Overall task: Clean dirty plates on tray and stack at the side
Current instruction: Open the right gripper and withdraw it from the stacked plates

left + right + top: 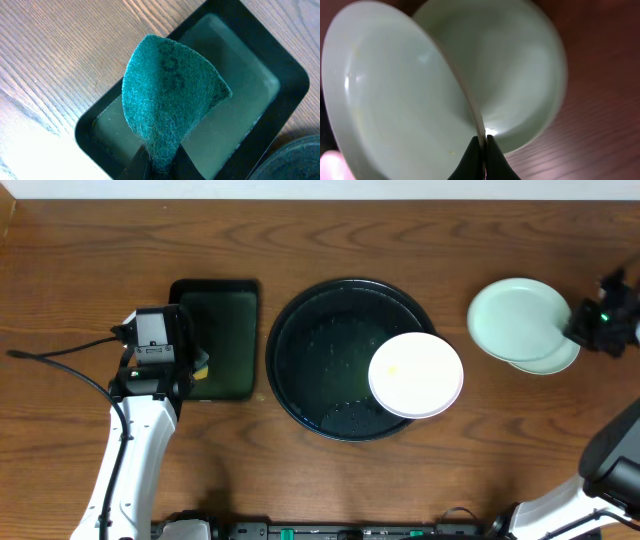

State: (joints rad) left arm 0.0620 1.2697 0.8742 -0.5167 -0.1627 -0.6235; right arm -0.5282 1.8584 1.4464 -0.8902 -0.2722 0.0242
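- The overhead view shows the white plate lying in the right part of the round black tray, its edge reaching over the rim. Two mint plates overlap on the table to the right, outside that tray.
- The right wrist view shows the right gripper closed on the rim of the upper mint plate, which overlaps the lower mint plate.
- From overhead, the left arm hides most of what it carries. The left wrist view shows the left gripper pinching a teal sponge upright above the rectangular tray, whose floor looks glossy.
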